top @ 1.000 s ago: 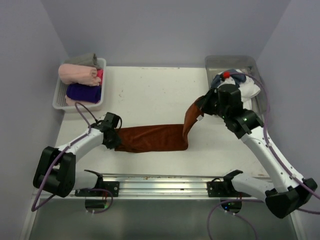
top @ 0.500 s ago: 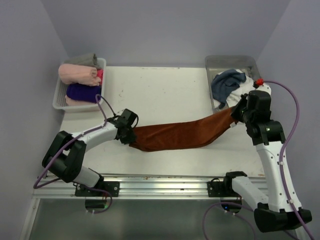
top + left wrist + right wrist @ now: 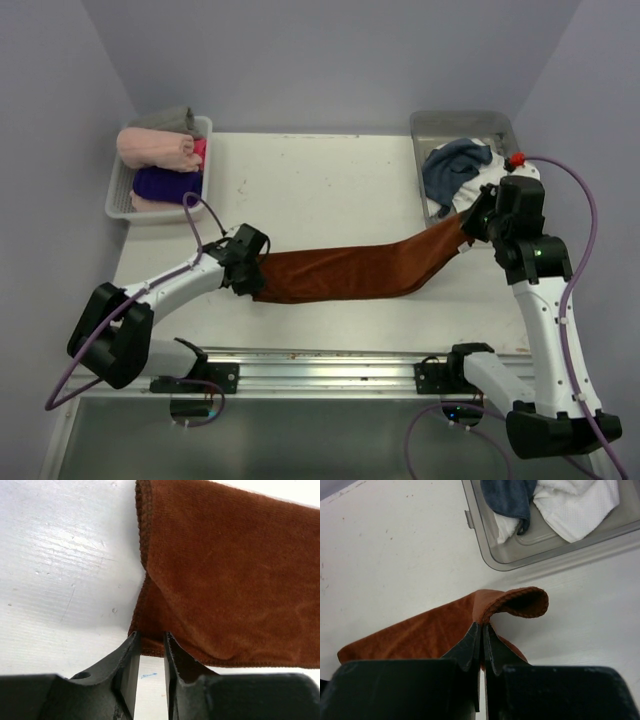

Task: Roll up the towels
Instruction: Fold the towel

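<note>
Rust towel (image 3: pixel 345 270) lies stretched across the worktop (image 3: pixel 320 190), unrolled. Right hand (image 3: pixel 482 627) pinches one end; left hand (image 3: pixel 150 637), slightly parted, sits at the other. Blue towel (image 3: pixel 507 497) and white towel (image 3: pixel 575 505) wait in the bin (image 3: pixel 560 550).

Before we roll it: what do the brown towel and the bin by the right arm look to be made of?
Brown towel: soft terry or microfibre cloth with a matte finish, judging by its short fuzzy nap and stitched hem. Bin: probably translucent grey plastic, smooth and slightly glossy, since you can see through its wall.
</note>
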### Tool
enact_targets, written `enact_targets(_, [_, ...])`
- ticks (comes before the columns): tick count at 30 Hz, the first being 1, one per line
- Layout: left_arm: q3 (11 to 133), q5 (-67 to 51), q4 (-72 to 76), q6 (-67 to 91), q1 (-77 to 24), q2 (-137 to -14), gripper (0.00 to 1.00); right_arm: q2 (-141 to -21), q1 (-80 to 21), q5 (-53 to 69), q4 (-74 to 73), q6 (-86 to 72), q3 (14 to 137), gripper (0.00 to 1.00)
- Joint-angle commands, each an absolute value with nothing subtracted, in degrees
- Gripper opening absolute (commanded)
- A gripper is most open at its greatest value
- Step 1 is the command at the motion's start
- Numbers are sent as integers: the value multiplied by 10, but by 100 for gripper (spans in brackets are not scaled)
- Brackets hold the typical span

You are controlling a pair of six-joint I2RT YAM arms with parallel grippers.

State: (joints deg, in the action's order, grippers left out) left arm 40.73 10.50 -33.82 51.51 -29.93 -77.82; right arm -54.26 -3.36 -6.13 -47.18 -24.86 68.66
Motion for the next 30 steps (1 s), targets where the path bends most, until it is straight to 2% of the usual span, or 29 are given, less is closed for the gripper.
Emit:
enact_targets(1, [403,93,-344,472,-303,-754,30,-543,-32,-33,-456,-246,701,0])
enact_targets(6, [410,62,-320,454,-304,-749,33,-541,-32,-26,-450,-249,696,0])
enact_targets(11, [417,44,-306,454,-308,-737,27,-537,-33,-23,-450,-249,686,0])
enact_targets(18, [410,38,-274,456,-316,-715,36,-534,-32,-14,-448,-250,680,0])
enact_targets(24, [379,10,-236,457,-316,-748,33,-535,-32,-7,-442,-250,680,0])
enact_targets(30, [346,13,-272,457,-317,-744,33,-541,-32,-6,-435,-250,674,0])
